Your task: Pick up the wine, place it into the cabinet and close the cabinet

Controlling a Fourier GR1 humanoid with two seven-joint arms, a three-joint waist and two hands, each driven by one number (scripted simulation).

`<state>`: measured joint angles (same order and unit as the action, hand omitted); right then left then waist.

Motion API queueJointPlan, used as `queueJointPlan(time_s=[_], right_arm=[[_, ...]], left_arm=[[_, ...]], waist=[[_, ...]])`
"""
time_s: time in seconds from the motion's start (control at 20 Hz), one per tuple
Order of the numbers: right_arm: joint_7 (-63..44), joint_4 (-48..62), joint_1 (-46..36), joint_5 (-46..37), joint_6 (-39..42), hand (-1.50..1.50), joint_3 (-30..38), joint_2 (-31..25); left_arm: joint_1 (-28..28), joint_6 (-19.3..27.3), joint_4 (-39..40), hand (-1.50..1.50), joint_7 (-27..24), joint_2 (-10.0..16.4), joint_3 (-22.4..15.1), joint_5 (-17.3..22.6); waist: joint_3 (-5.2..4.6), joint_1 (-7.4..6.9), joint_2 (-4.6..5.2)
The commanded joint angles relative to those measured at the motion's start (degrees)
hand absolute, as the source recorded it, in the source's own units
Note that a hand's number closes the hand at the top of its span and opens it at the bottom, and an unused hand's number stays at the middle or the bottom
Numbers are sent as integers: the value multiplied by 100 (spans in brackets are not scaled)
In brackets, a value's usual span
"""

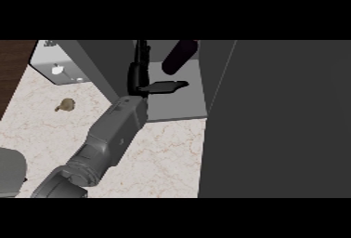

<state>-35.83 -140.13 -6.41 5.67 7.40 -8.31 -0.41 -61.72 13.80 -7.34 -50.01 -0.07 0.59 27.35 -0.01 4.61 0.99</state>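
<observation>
Grey rounded item [10,169] at near edge, well left of cabinet [175,106]. Grey forearm crosses marble counter [165,158] toward cabinet opening. Small brown item [65,105] on counter, left of cabinet. Dark door [281,116] stands open at cabinet's right. Left hand [140,76] inside cabinet: fingers straight, thumb spread sideways, clasping nothing. Wine [179,56] deeper inside cabinet, tilted, apart from hand.

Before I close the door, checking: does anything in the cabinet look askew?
Yes: the wine bottle looks slanted inside the cabinet rather than standing upright. The hand beside it is open and apart from it. The door is open.
</observation>
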Motion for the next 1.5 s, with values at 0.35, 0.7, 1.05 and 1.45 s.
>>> queueJointPlan(time_s=[0.35,0.7,1.05,1.45], right_arm=[[198,86,76,285,83,-150,134,24],[219,-315,495,240,56,-150,163,-50],[-290,-444,95,-63,-263,-150,149,-108],[12,-518,456,336,-40,-150,540,-242]], left_arm=[[553,181,-557,-150,245,6,-830,930],[1758,826,-2139,-150,358,7,-2411,1750],[3092,2164,-4396,-150,379,7,-3890,1742],[4346,2534,-6630,-150,1061,442,-4156,1003]], waist=[[1,7,-74],[2,-128,-100],[3,-433,-132],[5,-496,-125]])
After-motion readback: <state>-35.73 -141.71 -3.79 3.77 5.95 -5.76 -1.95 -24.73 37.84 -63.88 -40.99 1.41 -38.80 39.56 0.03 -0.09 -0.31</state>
